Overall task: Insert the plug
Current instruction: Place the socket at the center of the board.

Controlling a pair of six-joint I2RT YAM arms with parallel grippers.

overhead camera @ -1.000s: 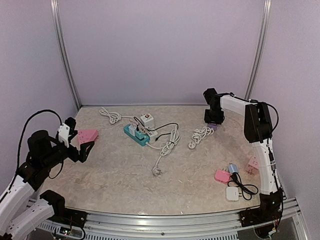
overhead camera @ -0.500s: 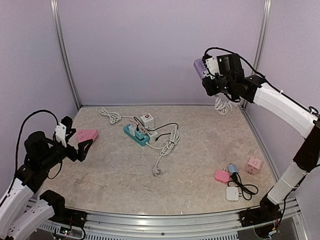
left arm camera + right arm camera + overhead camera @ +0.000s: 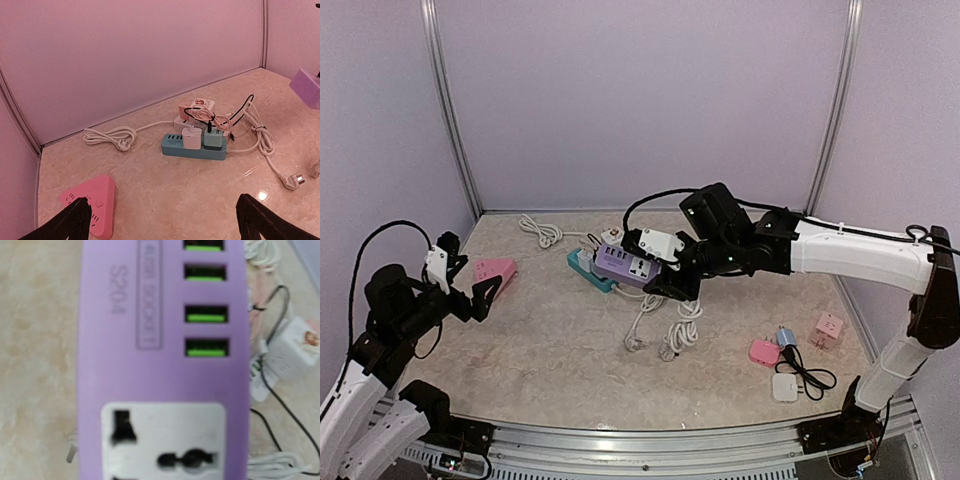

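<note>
Above tabletop (image 3: 550,340), right end effector (image 3: 665,272) has swung down grasping purple power strip (image 3: 620,266).

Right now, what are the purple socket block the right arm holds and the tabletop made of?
Purple socket block: moulded plastic by the look, satin matte, lettering moulded into the shell, white inset face.
Tabletop: beige veined stone pattern, glossy with a glare spot in the left wrist view; laminate or real stone, cannot tell.

purple power strip (image 3: 625,266): green USB ports (image 3: 206,315), white socket face (image 3: 150,415). teal strip (image 3: 194,147), pink socket (image 3: 496,270), beige marbled table (image 3: 540,350).
</note>
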